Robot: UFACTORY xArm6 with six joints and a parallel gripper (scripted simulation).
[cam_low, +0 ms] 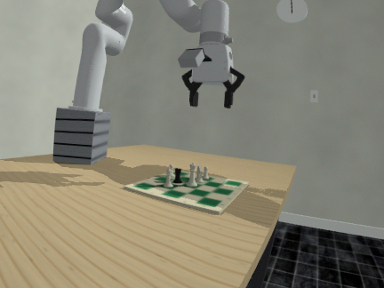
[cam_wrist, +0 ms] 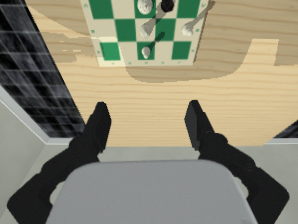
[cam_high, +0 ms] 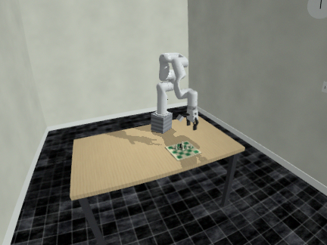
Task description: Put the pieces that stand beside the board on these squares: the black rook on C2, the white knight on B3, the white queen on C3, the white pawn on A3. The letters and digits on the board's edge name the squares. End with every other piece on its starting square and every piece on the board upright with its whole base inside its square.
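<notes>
We see a wooden counter (cam_low: 67,231) carrying the white xArm (cam_low: 91,67) on its grey ribbed pedestal (cam_low: 62,156), with the green-and-cream chessboard (cam_low: 222,202) lying near the counter's front edge. Our end effector (cam_low: 210,99) hangs high above the counter, off the board's side, fingers spread fully apart and gripping nothing. On the board stand the white queen (cam_low: 192,175), the black rook (cam_low: 178,176), the white knight (cam_low: 169,176) and the white pawn (cam_low: 205,173), all upright and clustered close together; we cannot read which squares they occupy
</notes>
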